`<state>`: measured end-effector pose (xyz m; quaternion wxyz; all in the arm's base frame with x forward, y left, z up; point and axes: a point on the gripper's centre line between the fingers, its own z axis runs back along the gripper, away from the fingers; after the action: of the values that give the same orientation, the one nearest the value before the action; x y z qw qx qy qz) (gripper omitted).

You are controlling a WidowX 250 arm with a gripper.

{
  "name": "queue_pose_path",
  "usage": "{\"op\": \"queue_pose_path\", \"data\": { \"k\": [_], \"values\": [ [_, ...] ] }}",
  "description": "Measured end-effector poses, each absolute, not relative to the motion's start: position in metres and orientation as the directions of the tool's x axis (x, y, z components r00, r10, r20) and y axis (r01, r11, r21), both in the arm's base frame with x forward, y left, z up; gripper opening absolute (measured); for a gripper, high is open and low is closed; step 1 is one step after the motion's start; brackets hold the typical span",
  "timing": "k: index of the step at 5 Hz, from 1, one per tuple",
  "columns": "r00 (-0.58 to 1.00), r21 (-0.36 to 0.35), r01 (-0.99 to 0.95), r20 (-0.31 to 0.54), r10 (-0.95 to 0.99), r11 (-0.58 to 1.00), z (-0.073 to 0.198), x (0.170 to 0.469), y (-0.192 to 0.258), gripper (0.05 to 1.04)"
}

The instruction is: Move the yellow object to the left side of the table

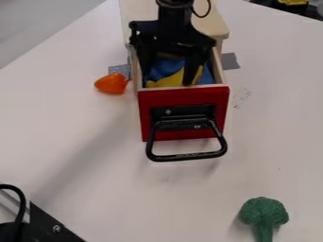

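pincer [167, 79] released, spread wide | yellow object [166, 82] in drawer [144, 111], just below/between pincer tips | long axis roughly tip-to-tip, slanted; probably needs wrist turn before closing across

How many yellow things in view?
2. One yellow object in the open drawer, partly behind the gripper; one yellow item at the view's top right edge. More may be hidden in the drawer.

There is one gripper [169, 77] at twelve o'clock, one drawer [183, 99], one handle [188, 157], one orange toy [112, 83] toward ten, one broccoli [264, 211] at five, two grey patches [229, 61], two yellow objects [168, 82] at twelve and one.
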<state>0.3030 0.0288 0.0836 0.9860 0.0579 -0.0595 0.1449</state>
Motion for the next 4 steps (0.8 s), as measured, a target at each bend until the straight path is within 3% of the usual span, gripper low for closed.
{"op": "queue_pose_path", "data": {
  "k": [4],
  "values": [
    [0.948,0.125,-0.313,0.105,0.301,0.941,0.054,0.317,0.040,0.987]
  ]
}}
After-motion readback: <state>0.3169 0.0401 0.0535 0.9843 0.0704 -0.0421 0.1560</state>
